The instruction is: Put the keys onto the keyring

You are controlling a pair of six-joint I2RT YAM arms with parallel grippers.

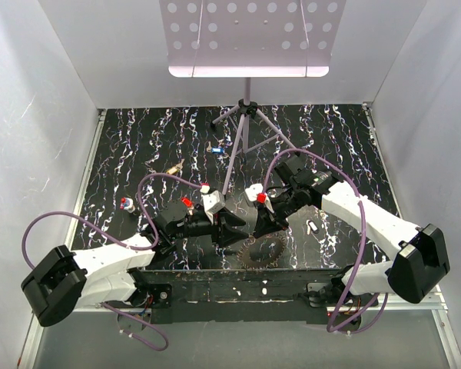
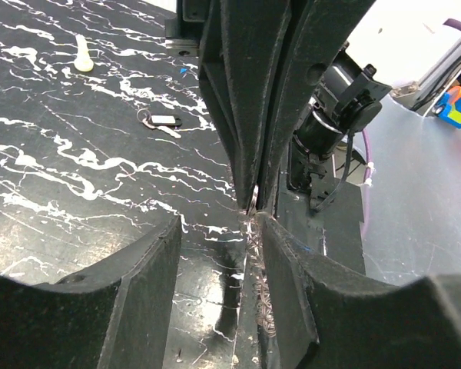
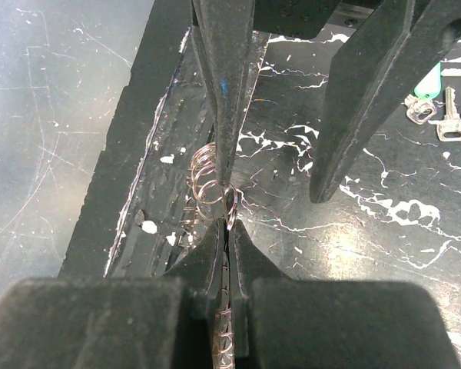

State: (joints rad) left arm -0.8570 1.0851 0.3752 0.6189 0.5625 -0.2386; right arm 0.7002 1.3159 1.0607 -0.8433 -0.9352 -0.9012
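Note:
The keyring (image 1: 261, 252), a coppery-brown toothed ring, sits near the table's front edge. My right gripper (image 1: 263, 223) is shut on its rim; in the right wrist view the ring's wire loops (image 3: 203, 178) stick out past the closed fingertips (image 3: 227, 231). My left gripper (image 1: 232, 227) faces it, open. In the left wrist view the ring (image 2: 263, 296) runs edge-on along the inner face of the right-hand finger (image 2: 323, 292), with a wide gap to the other. Keys lie loose: red-headed (image 1: 127, 204), brass (image 1: 175, 167), blue-headed (image 1: 215, 148), black-headed (image 2: 163, 121), green-headed (image 3: 426, 83), plain silver (image 3: 450, 119).
A tripod stand (image 1: 246, 127) stands at the back middle, under a white perforated panel (image 1: 250, 34). White walls close in the black marbled table (image 1: 138, 146) on three sides. A small pale object (image 2: 82, 54) lies on the table. The front edge (image 1: 238, 280) is just in front of the ring.

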